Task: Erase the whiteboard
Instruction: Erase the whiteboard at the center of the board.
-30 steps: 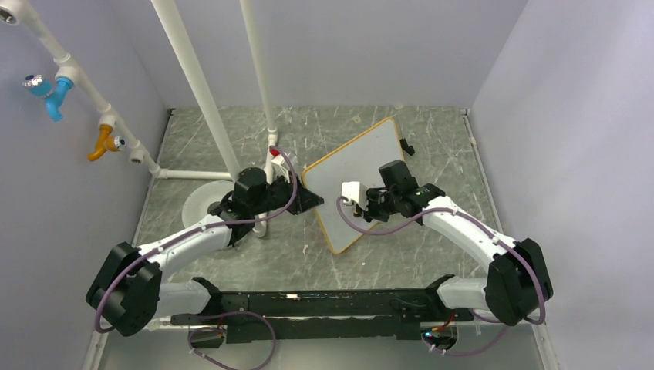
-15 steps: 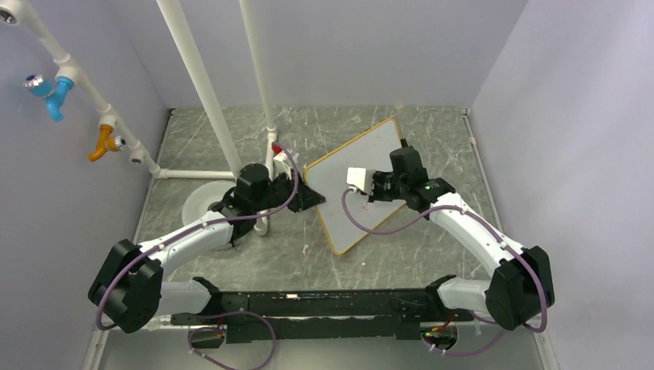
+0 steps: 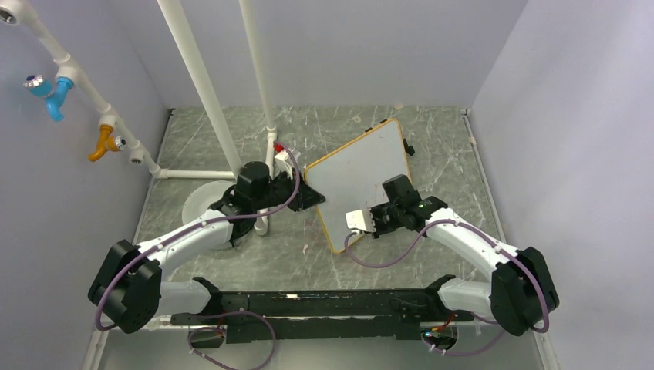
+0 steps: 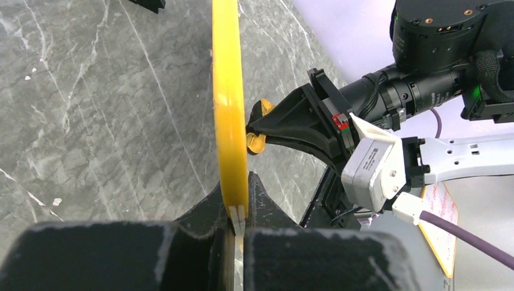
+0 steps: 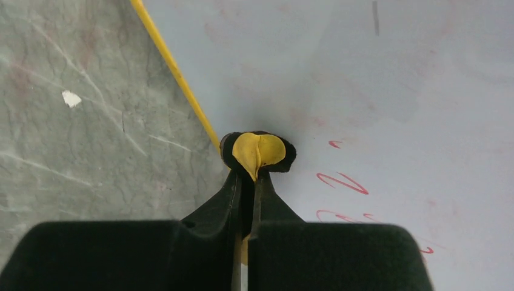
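The whiteboard (image 3: 361, 171), white with an orange-tan frame, lies tilted as a diamond on the marble table. My left gripper (image 3: 310, 197) is shut on the board's left corner; in the left wrist view its jaws (image 4: 239, 203) clamp the yellow frame edge (image 4: 229, 103). My right gripper (image 3: 369, 225) is shut on a small yellow-and-black eraser (image 5: 258, 150), with its tip on the board (image 5: 376, 73) close to the near-right frame edge. Red scrawl (image 5: 342, 182) remains just behind the eraser. The eraser also shows in the left wrist view (image 4: 257, 128).
White pipe uprights (image 3: 266, 92) stand behind the left gripper, with a round white disc (image 3: 199, 204) on the table to the left. Blue (image 3: 52, 96) and orange (image 3: 104, 141) valves hang on the left wall. Walls close the table on three sides.
My right gripper first moved to the board's middle, then swept toward me to the near-right edge with the eraser. The left gripper keeps its hold; the board turned slightly.
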Controlling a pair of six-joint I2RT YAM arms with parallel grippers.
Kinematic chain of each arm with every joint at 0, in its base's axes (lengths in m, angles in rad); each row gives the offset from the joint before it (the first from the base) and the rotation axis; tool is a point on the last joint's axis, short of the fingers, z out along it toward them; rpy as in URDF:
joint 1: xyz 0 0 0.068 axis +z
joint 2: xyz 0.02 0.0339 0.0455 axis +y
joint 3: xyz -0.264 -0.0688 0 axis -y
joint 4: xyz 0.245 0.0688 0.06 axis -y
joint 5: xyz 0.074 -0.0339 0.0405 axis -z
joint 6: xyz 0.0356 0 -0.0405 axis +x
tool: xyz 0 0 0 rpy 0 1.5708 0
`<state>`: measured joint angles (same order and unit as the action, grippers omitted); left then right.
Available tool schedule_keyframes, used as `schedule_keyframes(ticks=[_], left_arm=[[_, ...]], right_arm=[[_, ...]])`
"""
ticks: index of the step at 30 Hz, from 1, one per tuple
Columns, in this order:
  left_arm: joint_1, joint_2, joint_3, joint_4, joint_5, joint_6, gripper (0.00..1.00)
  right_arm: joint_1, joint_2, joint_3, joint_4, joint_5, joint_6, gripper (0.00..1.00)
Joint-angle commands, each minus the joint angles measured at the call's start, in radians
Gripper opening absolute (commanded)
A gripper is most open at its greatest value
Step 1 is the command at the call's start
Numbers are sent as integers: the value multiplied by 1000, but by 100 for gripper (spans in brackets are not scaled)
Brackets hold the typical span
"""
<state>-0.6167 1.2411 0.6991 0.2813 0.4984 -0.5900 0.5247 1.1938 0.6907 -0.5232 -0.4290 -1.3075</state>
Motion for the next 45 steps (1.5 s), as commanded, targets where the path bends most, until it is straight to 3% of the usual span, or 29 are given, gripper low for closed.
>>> schedule_keyframes(ticks=[1,8,11,15,21,32,36,45], left_arm=[[-20,-32,61,21,148,-21,0],[-21,-35,57,21,156,-19,0],[-21,-43,51,20,154,-17,0],[-21,-48,56,6,150,-8,0],[-21,-51,63,-6,150,5,0],[-20,-52,57,-17,153,16,0],[-20,-55,56,-15,155,17,0],[-21,-55,54,-3,159,16,0]], right_arm=[[0,10,91,160,-2,182,0],[-14,35,209,221,24,325,0],[-13,33,176,206,9,303,0],[18,31,125,25,-91,144,0],[107,40,32,19,4,145,0],[-85,44,260,186,19,399,0],[-97,68,250,150,-3,338,0],[-92,100,123,-132,-93,36,0]])
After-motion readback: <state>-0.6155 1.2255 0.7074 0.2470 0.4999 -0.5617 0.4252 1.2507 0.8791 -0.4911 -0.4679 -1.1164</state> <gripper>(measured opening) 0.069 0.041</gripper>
